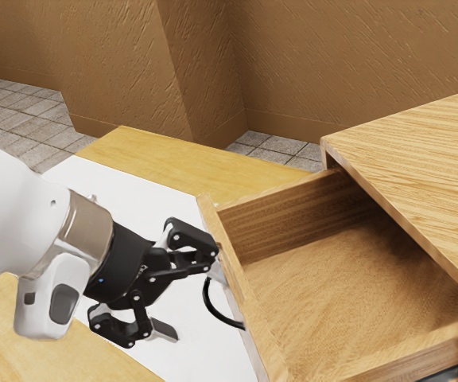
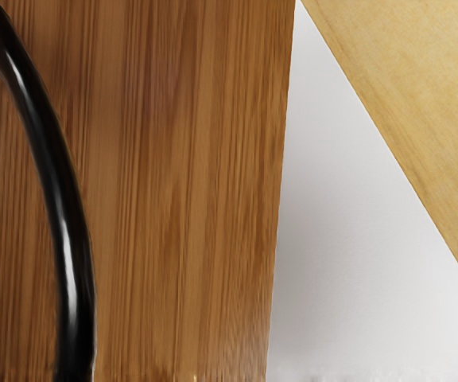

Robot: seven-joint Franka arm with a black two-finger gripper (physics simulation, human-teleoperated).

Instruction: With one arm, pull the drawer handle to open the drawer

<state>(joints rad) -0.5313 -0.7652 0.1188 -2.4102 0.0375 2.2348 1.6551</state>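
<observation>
Surrounding walls [image 1: 133, 64]: rough brown plaster, far beyond the jaws, above grey floor tiles [image 1: 22, 119].
Cabinet top [image 1: 420, 167]: flat, grained light wood, behind the drawer and well past the jaws.
Drawer [image 1: 293, 215]: a wooden box pulled far out of the cabinet; its bare inside lies ahead of the jaws.
Table [image 1: 181, 159]: pale wood with a smooth white sheet [image 1: 126, 191] under the jaws.
Arm [image 1: 22, 231]: a rounded white shell with a grey metal ring, behind the jaws.
Drawer front [image 2: 173, 191]: vertical grain, straight ahead of the jaws, blocking the way into the drawer.
Gripper [image 1: 189, 302]: black linkages, jaws spread wide apart, clamping nothing.
Drawer handle [image 1: 213, 309]: a glossy, curved black bar [image 2: 62, 215] fixed to the drawer front, just ahead of the jaws.
</observation>
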